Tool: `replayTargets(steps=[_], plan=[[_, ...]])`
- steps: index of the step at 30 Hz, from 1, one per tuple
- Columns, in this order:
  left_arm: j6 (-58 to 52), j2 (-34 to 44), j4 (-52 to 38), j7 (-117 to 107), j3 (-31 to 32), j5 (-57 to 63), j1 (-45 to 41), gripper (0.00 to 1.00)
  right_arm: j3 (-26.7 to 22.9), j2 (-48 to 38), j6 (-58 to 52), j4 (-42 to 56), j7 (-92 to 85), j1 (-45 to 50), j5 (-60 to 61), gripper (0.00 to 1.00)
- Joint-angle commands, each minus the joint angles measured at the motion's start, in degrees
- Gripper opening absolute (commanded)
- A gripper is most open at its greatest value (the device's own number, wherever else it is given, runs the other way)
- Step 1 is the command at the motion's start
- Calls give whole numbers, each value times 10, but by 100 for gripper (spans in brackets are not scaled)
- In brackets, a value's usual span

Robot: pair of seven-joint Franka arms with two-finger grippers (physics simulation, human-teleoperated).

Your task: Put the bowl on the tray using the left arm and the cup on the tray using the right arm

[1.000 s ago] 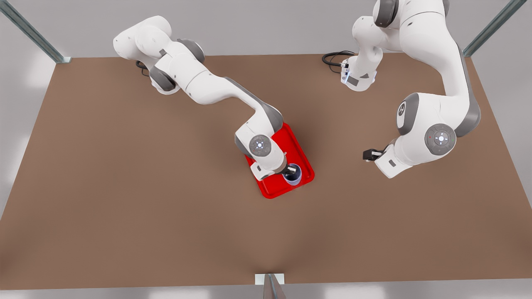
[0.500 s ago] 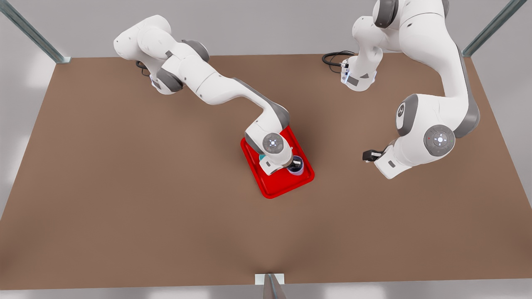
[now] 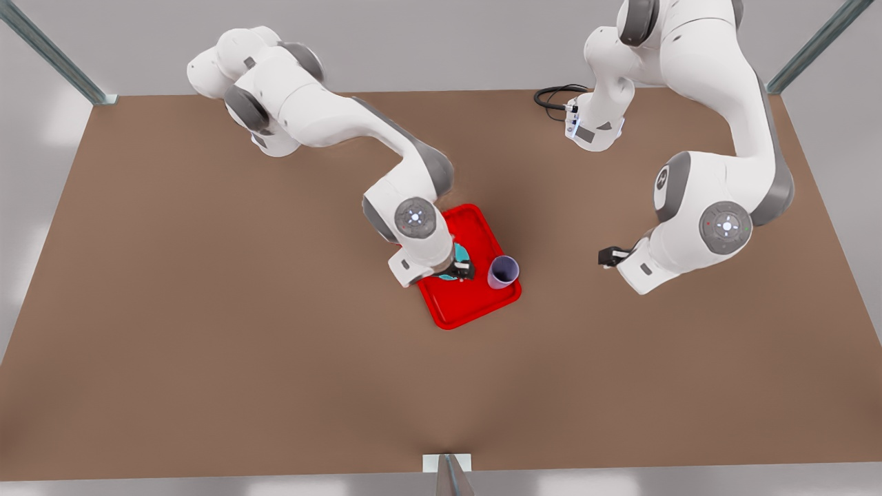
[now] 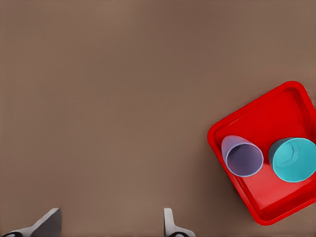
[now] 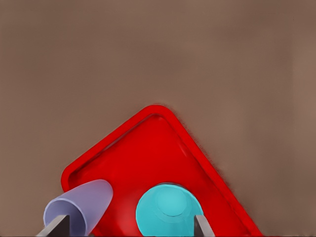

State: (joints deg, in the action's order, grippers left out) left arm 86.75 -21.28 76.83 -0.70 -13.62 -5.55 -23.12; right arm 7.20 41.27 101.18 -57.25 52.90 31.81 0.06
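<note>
Both pieces stand on the red tray (image 3: 468, 306): the lavender cup (image 3: 503, 271) near its corner, the teal bowl (image 3: 460, 256) just beside it. The right gripper (image 3: 460, 270) hovers over the tray, fingers spread, empty. The left gripper (image 3: 609, 256) waits off the tray, released. Placement looks done; next, the right arm should retreat.

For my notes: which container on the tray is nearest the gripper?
The teal bowl, under the right gripper; the lavender cup stands apart beside it.

Simulated robot lab: bare brown table (image 3: 207, 310), metal frame posts (image 3: 48, 52).
</note>
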Motion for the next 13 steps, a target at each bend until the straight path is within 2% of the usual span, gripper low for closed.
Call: replayTargets(steps=[1, 3, 4, 6, 7, 10, 13], plan=[[0, 0, 0, 0, 0, 0, -1, 100, 0, -51, -2, -53, -25, -30, -10, 100], [-2, 0, 1, 0, 0, 2, -2, 100, 2, -249, -7, -260, -175, -147, -10, 100], [-2, 0, 1, 0, 0, 2, -2, 100, -3, -296, -31, -298, -230, -195, -10, 100], [-2, -1, 1, 0, 0, 5, -3, 100, -98, -351, -115, -321, -415, -220, -6, 100], [-2, -3, 1, 1, 0, 5, -3, 100, -103, -388, -126, -350, -459, -257, -3, 100], [-2, -3, 1, 1, 0, 6, -3, 100, -60, -404, -128, -381, -458, -333, -2, 100], [-2, -4, 1, 0, 0, 6, -3, 100, -61, -335, -147, -305, -457, -336, -2, 100]])
